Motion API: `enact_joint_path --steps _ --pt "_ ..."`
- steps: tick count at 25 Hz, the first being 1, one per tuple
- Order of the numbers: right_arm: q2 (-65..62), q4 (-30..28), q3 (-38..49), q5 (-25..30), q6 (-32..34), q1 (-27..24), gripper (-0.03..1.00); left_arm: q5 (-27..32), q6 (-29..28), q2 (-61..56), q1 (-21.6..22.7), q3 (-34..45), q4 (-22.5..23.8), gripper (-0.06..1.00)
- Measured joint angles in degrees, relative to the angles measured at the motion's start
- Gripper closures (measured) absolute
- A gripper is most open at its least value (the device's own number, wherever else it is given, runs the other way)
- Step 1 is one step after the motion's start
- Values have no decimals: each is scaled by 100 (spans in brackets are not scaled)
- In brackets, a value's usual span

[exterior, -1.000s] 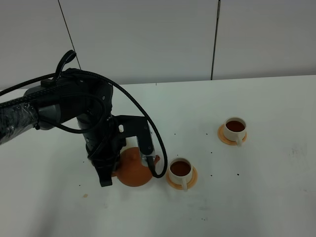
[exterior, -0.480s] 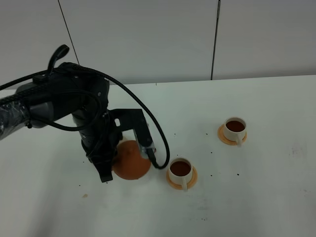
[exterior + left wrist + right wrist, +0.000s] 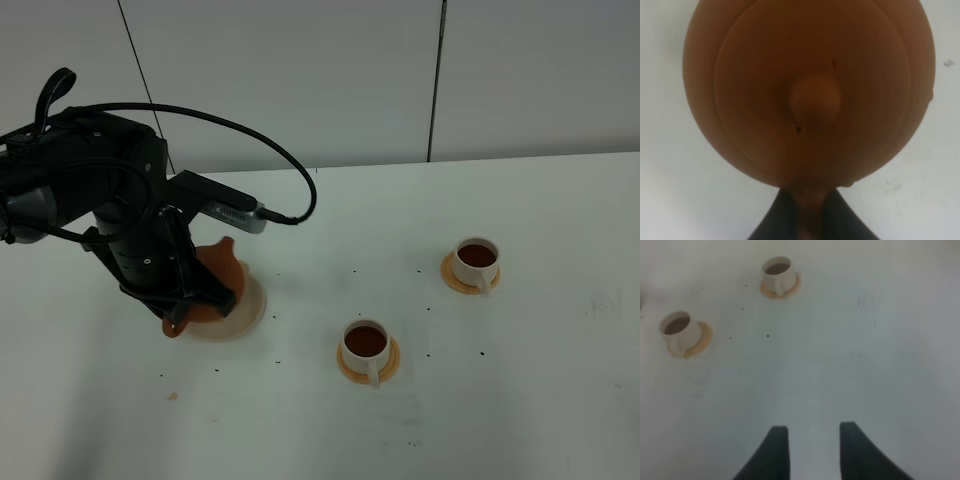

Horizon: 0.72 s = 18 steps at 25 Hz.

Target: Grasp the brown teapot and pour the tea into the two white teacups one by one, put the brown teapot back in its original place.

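Left wrist view: left pincer [image 3: 810,220] clamped on brown teapot [image 3: 809,92]'s handle, pot body just ahead.

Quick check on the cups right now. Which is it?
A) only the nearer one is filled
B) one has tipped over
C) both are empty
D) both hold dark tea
D: the nearer teacup and the farther teacup each stand upright on an orange saucer with dark tea inside.
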Motion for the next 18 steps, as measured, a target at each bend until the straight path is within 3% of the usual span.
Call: enact_joint_path --steps 7,18 --pt "0 0 0 0 0 0 72 -202 -1356 28 0 0 200 77" --pt "0 0 0 0 0 0 72 -811 -1585 619 0 0 -46 77"
